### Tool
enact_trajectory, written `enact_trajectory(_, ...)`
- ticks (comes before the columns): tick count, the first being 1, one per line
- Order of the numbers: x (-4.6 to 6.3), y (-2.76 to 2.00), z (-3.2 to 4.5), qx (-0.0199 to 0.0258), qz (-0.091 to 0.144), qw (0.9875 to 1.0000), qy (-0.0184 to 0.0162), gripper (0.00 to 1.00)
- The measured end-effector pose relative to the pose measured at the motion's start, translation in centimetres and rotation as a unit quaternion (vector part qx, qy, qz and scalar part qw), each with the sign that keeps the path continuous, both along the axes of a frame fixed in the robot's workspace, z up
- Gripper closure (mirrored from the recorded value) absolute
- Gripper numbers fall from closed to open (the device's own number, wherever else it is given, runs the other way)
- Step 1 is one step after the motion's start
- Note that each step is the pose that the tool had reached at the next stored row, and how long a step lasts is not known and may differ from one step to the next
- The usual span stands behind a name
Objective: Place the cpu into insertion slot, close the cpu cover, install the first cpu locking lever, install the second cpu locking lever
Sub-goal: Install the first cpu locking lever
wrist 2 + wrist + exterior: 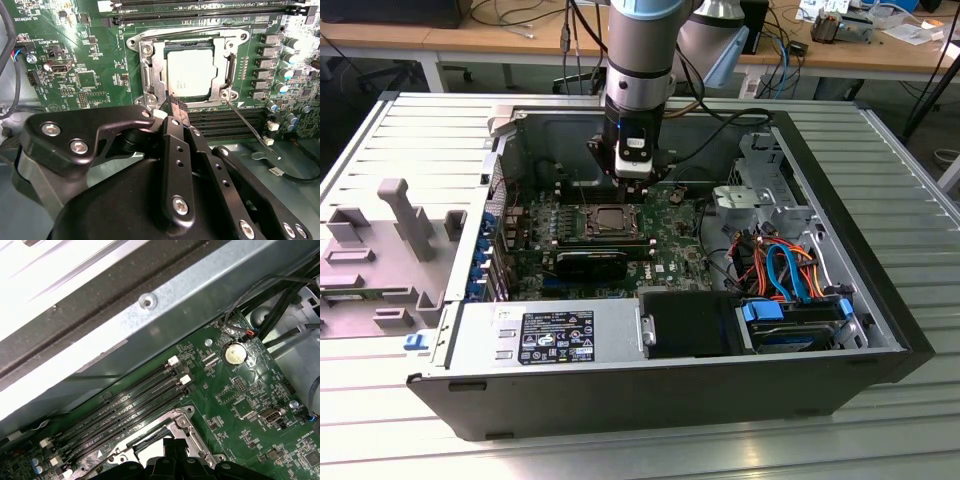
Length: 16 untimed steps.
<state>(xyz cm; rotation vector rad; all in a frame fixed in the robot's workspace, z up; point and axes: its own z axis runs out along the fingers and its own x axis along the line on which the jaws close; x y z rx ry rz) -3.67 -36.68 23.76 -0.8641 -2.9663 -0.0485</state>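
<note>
While the cpu (pixel 189 73) sits in the insertion slot (pixel 187 35) mid-motherboard (pixel 95 45), one cpu cover (pixel 159 70) lies flat around it. One arm (pixel 640 50) stands vertical; one gripper (pixel 175 106), jaws pressed together, tip at the socket's edge. One thin lever (pixel 250 127) angles off the socket corner. Two banks of memory slots (pixel 125 410). One open computer case (pixel 670 400) on a ribbed metal table (pixel 880 440); wooden desks (pixel 440 40) behind.

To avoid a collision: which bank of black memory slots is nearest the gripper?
The bank right beside the gripper; the other bank lies across the cpu from it.
</note>
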Motion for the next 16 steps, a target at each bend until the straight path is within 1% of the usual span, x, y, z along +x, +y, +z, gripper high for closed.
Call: enact_trajectory(16, 0.0, 0.0, 0.0, 0.0028, 0.012, 0.9999, 0.0, 0.89)
